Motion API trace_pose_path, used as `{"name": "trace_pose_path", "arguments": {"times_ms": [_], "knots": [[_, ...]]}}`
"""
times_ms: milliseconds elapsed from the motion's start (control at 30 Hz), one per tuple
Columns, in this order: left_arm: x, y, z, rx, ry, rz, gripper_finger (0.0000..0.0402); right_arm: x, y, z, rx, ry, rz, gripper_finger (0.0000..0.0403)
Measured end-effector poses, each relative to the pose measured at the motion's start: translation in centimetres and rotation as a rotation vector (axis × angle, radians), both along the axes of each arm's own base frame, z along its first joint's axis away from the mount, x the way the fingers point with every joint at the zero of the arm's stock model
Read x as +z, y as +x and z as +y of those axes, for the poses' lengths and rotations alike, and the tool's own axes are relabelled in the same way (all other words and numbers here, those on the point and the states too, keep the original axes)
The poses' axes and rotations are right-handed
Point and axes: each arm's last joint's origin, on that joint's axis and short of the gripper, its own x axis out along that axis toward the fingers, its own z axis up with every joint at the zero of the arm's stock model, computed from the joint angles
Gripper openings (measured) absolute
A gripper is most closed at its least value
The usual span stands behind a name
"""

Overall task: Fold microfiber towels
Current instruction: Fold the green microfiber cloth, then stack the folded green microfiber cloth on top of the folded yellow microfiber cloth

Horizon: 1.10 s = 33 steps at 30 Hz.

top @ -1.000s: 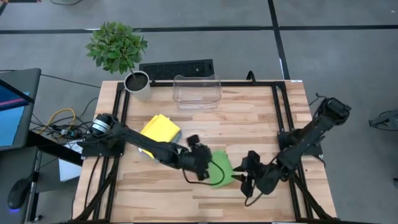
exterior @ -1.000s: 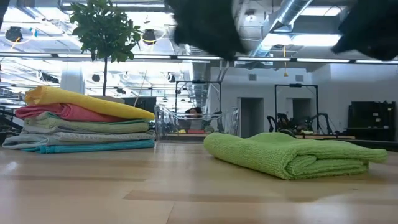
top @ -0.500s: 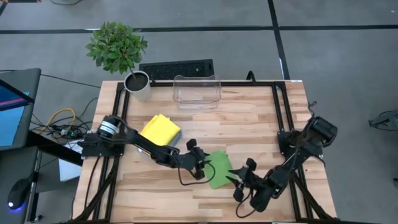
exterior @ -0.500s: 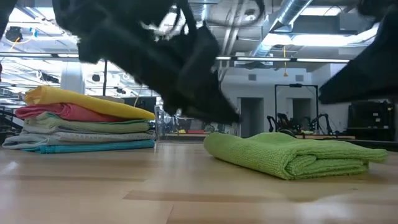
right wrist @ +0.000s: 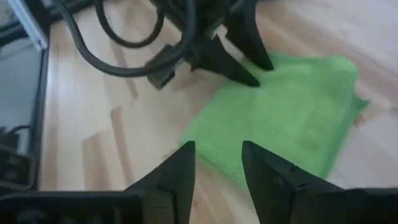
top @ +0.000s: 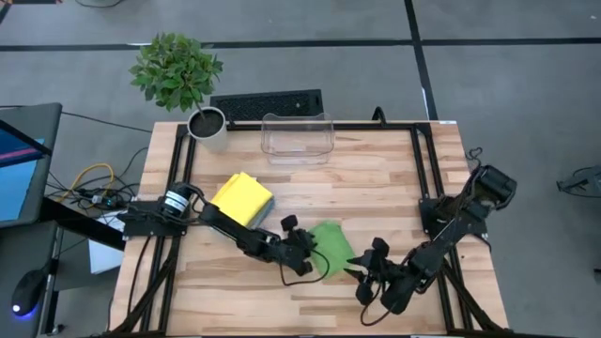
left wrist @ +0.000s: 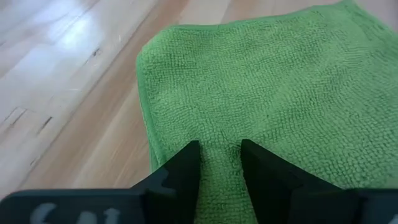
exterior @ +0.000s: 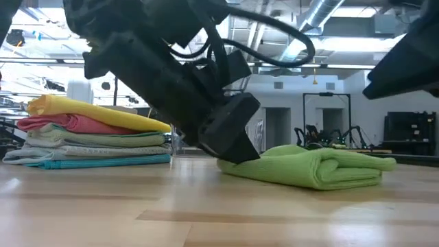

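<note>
Butcher-block table (top: 376, 202) carries a stack of folded microfiber towels (top: 241, 197), yellow on top, at its left side. Near the front edge we see a folded lime green towel (top: 331, 246). We note the left gripper (top: 310, 255) resting on that towel's edge with parted fingers (left wrist: 180, 171). Right gripper (top: 368, 272) hovers just beside the towel, fingers parted, holding nothing.

Lab or office: exposed ceiling ducts (exterior: 322, 17), grey carpet floor (top: 507, 84), laptop (top: 19, 160).
</note>
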Motion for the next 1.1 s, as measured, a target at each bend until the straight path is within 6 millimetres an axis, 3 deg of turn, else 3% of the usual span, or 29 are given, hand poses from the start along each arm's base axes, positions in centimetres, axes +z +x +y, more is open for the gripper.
{"name": "trace_pose_path", "arguments": {"times_ms": [100,233,367,500,700,833,1100], "knots": [[1.4,0.0,-0.2,-0.027,0.006,-0.002,0.011,1.1,0.0,-1.1,0.05,0.048,0.099,0.0167],[4.9,0.1,-0.8,-0.079,-0.021,-0.042,0.0126,2.0,0.2,-2.8,0.098,0.182,0.248,0.0203],[7.4,-0.5,-0.8,-0.124,-0.033,0.01,0.0175,2.1,0.1,-4.0,0.097,0.283,0.397,0.0235],[10.0,-0.8,-0.5,-0.047,-0.207,-0.048,0.0235,2.4,0.1,-5.4,0.03,0.293,0.444,0.0239],[8.5,-1.9,-0.3,0.177,-0.397,0.038,0.0289,2.1,1.5,-7.3,-0.032,0.281,0.444,0.0235],[6.7,-2.4,-0.6,0.313,-0.5,0.039,0.0296,1.7,2.0,-8.6,-0.062,0.263,0.474,0.0236],[5.3,-3.0,-3.0,0.524,-0.703,-0.115,0.0297,1.9,2.7,-9.6,-0.062,0.247,0.459,0.0255]]}}
